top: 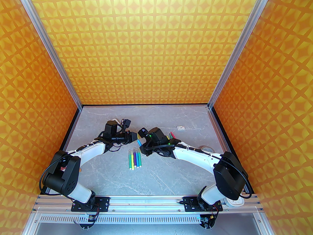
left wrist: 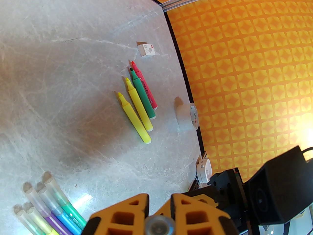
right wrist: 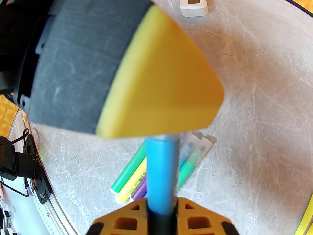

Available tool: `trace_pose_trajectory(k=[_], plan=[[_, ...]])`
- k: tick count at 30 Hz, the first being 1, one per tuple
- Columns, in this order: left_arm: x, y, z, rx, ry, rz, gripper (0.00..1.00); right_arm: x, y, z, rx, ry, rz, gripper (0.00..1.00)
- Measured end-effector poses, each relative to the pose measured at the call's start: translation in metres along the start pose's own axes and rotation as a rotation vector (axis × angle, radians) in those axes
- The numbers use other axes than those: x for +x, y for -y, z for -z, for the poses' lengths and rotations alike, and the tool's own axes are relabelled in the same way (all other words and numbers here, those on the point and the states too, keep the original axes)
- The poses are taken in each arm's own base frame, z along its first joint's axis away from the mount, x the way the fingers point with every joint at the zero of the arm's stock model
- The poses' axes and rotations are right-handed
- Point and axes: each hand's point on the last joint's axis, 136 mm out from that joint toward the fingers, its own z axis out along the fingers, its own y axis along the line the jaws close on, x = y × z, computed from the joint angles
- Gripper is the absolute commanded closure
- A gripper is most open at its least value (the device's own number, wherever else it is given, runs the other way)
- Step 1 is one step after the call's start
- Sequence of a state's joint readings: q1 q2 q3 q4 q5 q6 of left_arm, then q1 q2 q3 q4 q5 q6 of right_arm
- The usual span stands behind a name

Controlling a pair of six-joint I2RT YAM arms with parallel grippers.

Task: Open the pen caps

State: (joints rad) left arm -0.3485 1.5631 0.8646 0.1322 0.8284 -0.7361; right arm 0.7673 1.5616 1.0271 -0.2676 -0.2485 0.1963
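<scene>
Pen (right wrist: 161,168) (blue) held at both ends: right fingers (right wrist: 136,206) clamp its barrel, left fingers (left wrist: 132,204) pinch its cap (left wrist: 159,225).

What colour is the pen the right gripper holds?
Blue pen; best seen in the right wrist view.

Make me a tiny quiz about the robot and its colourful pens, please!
1. True or false: the right gripper is shut on a blue pen.
2. How many uncapped pens lie near the tape roll? A two, B four, C seven.
3. Fill in: the left gripper pinches the blue pen's ____.

Key: 1 true. 2 B. 3 cap.
</scene>
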Motion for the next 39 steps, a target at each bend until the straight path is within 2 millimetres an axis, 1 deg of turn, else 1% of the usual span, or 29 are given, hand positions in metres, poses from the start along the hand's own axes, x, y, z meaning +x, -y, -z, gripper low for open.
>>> trace_pose_trajectory(k=[1,2,6,8,9,13,17,19,22,24,27,29,32,35,39], plan=[[-0.001,-0.001,0.001,-0.012,0.008,0.002,1.00,0.002,-0.001,0.000,-0.004,-0.006,-0.001,1.00],[-0.006,-0.003,0.003,-0.030,0.032,-0.003,1.00,0.010,0.000,0.000,-0.004,-0.035,-0.007,1.00],[-0.034,-0.004,0.018,-0.075,0.140,-0.023,1.00,0.054,0.007,-0.001,0.007,-0.167,-0.038,1.00],[-0.041,-0.003,0.022,-0.083,0.167,-0.029,1.00,0.065,0.007,0.000,0.006,-0.202,-0.043,1.00],[-0.042,-0.002,0.023,-0.086,0.175,-0.030,1.00,0.067,0.008,0.000,0.007,-0.209,-0.044,1.00],[-0.043,-0.007,0.024,-0.113,0.182,-0.021,1.00,0.069,0.009,0.001,0.017,-0.217,-0.046,1.00],[-0.045,-0.017,0.027,-0.196,0.180,-0.021,1.00,0.067,0.018,0.003,0.066,-0.208,-0.043,1.00],[-0.045,-0.024,0.031,-0.252,0.178,-0.026,1.00,0.066,0.026,0.004,0.109,-0.201,-0.043,1.00],[-0.040,-0.040,0.039,-0.359,0.170,-0.027,1.00,0.063,0.045,0.007,0.193,-0.194,-0.064,1.00],[-0.036,-0.051,0.046,-0.437,0.160,-0.028,1.00,0.057,0.058,0.008,0.248,-0.189,-0.080,1.00],[-0.029,-0.067,0.055,-0.543,0.138,-0.030,1.00,0.048,0.073,0.006,0.311,-0.184,-0.090,1.00],[-0.024,-0.076,0.062,-0.602,0.121,-0.033,1.00,0.047,0.081,0.004,0.348,-0.194,-0.090,1.00],[-0.017,-0.090,0.072,-0.698,0.095,-0.037,1.00,0.048,0.093,0.001,0.406,-0.215,-0.091,1.00],[-0.010,-0.103,0.082,-0.784,0.066,-0.039,1.00,0.053,0.106,0.000,0.459,-0.246,-0.096,1.00],[-0.003,-0.121,0.089,-0.882,0.013,-0.035,1.00,0.059,0.124,0.000,0.522,-0.285,-0.099,1.00]])
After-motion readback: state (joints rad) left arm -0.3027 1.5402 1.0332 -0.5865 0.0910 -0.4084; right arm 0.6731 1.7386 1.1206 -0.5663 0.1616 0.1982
